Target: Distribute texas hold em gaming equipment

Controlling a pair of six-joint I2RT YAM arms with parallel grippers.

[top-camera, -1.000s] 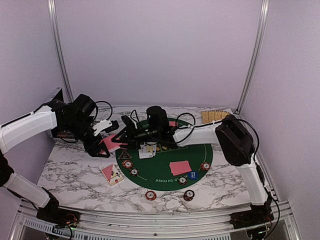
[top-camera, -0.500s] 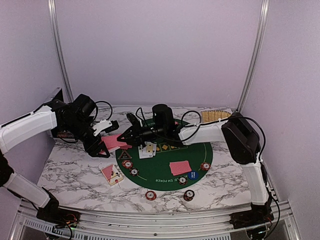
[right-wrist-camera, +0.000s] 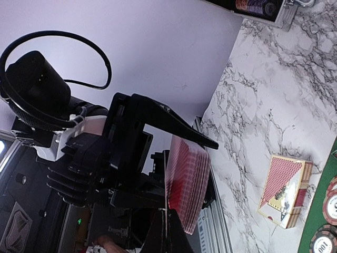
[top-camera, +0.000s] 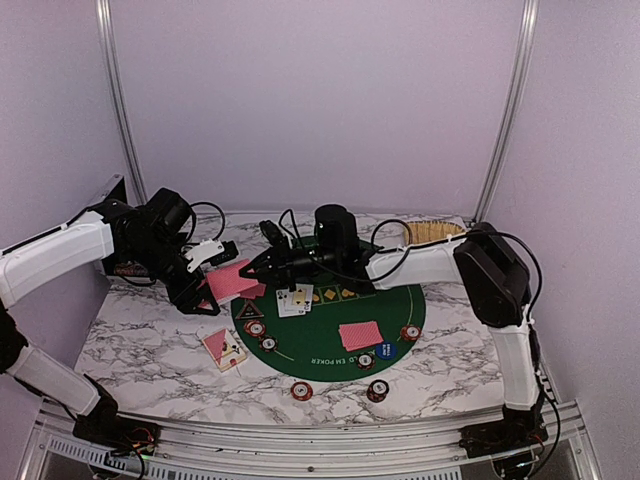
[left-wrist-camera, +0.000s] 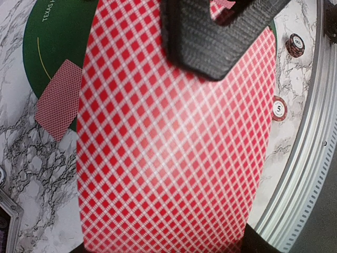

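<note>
Left gripper (top-camera: 217, 277), we see, clamps the red-backed deck (top-camera: 234, 282); right gripper (top-camera: 246, 271) is closed on its outermost card (right-wrist-camera: 166, 184).

It was a robotics lab cell: plain lilac walls (top-camera: 320, 100) framed by aluminium posts (top-camera: 510, 110), a marble-patterned tabletop (top-camera: 140, 345) edged with an aluminium rail (top-camera: 300, 437), and two white-and-black arms (top-camera: 55, 255) (cables (top-camera: 205, 210) looping from their joints) bolted along that near edge.

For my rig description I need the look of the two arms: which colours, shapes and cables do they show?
Left arm and right arm: white tubular links, bulky black joint housings. Thin black cables loop near the wrists. The fingers are black, finely textured.
</note>
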